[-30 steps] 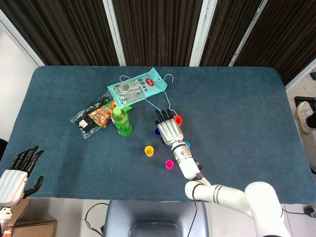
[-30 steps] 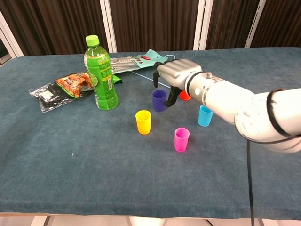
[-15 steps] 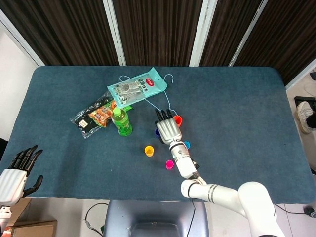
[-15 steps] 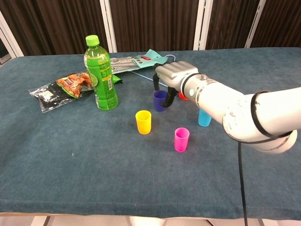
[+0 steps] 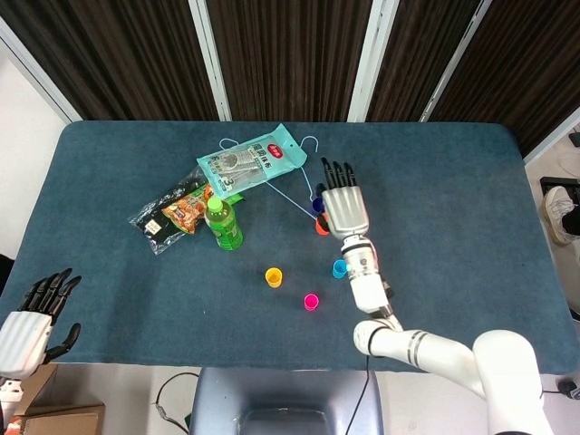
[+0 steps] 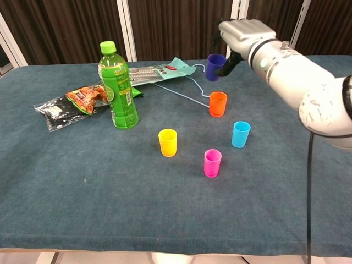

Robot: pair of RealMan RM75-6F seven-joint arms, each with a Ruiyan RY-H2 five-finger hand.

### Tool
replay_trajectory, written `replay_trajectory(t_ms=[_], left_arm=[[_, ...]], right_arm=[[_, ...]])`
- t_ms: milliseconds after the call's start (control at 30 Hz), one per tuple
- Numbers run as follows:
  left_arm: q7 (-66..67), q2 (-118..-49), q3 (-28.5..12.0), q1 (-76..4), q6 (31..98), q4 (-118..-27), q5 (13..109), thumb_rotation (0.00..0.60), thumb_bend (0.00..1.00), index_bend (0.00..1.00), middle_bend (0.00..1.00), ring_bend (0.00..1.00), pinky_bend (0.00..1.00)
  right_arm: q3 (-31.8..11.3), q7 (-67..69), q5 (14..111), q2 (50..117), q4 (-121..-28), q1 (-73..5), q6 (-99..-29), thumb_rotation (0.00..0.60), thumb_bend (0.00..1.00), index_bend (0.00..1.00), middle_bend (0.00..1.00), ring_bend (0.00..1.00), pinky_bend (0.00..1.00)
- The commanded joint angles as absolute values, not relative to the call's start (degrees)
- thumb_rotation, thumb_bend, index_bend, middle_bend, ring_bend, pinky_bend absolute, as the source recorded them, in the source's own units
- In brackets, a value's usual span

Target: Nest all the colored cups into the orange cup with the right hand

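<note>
Orange cup (image 6: 218, 103) was seen standing on the blue table (image 6: 82, 187). A purple cup (image 6: 215, 66) was held up in the air above it, pinched by the bent fingers of the right hand (image 6: 240, 33). Yellow cup (image 6: 168, 142), pink cup (image 6: 212, 163) and light blue cup (image 6: 240, 134) were left standing nearby. The left hand (image 5: 32, 317) was kept empty, fingers apart.

Head view: right hand (image 5: 345, 210) covers most of purple cup (image 5: 317, 205) and orange cup (image 5: 321, 227); only slivers visible. Left hand (image 5: 32, 324) cut by frame's left edge. Print on teal packet (image 5: 251, 162) too small to read.
</note>
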State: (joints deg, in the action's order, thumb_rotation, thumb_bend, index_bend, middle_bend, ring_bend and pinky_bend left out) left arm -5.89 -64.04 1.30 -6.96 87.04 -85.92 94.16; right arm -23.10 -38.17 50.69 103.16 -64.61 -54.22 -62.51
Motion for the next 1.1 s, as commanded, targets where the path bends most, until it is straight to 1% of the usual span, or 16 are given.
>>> replay_trajectory(t_ms=[33,233,467,567,633,733,867,1000,1100], left_arm=[[-5.5,-64.2,1.3,-7.1,86.6,-86.1,94.1,0.6,0.43,0.0,0.0,0.0,0.1],[-4.4,-64.6,1.1,-7.5,85.7,-86.3,93.5,0.6,0.43,0.0,0.0,0.0,0.1],[-4.5,-64.4,1.1,-7.8,85.1,-86.5,93.2,0.6,0.43,0.0,0.0,0.0,0.1],[-4.7,-64.3,1.1,-7.7,85.3,-86.5,93.3,0.6,0.43,0.0,0.0,0.0,0.1],[-4.8,-64.2,1.2,-7.6,85.5,-86.5,93.4,0.6,0.43,0.0,0.0,0.0,0.1],[-4.9,-64.1,1.3,-7.6,85.5,-86.5,93.5,0.6,0.43,0.0,0.0,0.0,0.1],[-5.0,-64.1,1.3,-7.6,85.6,-86.5,93.6,0.6,0.43,0.0,0.0,0.0,0.1],[-5.1,-64.1,1.3,-7.7,85.3,-86.4,93.5,0.6,0.43,0.0,0.0,0.0,0.1],[-5.0,-64.1,1.3,-7.8,85.3,-86.5,93.6,0.6,0.43,0.0,0.0,0.0,0.1]], right_arm=[[-23.7,-38.2,48.2,101.8,-64.5,-53.3,-60.9,0.6,0.46,0.69,0.01,0.0,0.0],[-22.2,-37.8,47.8,102.8,-61.7,-53.9,-58.1,0.6,0.46,0.69,0.01,0.0,0.0],[-21.2,-37.2,48.3,104.8,-59.2,-54.5,-57.4,0.6,0.46,0.68,0.01,0.0,0.0],[-21.0,-37.5,48.2,105.4,-58.8,-54.7,-57.4,0.6,0.46,0.67,0.01,0.0,0.0],[-20.9,-38.1,47.7,105.6,-58.8,-54.8,-57.1,0.6,0.46,0.63,0.01,0.0,0.0],[-20.6,-39.6,46.5,105.8,-59.1,-54.8,-56.6,0.6,0.46,0.53,0.01,0.0,0.0],[-20.4,-41.0,45.1,105.3,-60.7,-54.6,-56.2,0.6,0.46,0.37,0.0,0.0,0.0],[-19.7,-40.3,46.3,103.1,-65.6,-53.6,-56.9,0.6,0.46,0.2,0.0,0.0,0.0],[-18.5,-38.0,49.1,99.9,-73.1,-51.9,-57.7,0.6,0.46,0.18,0.0,0.0,0.0]])
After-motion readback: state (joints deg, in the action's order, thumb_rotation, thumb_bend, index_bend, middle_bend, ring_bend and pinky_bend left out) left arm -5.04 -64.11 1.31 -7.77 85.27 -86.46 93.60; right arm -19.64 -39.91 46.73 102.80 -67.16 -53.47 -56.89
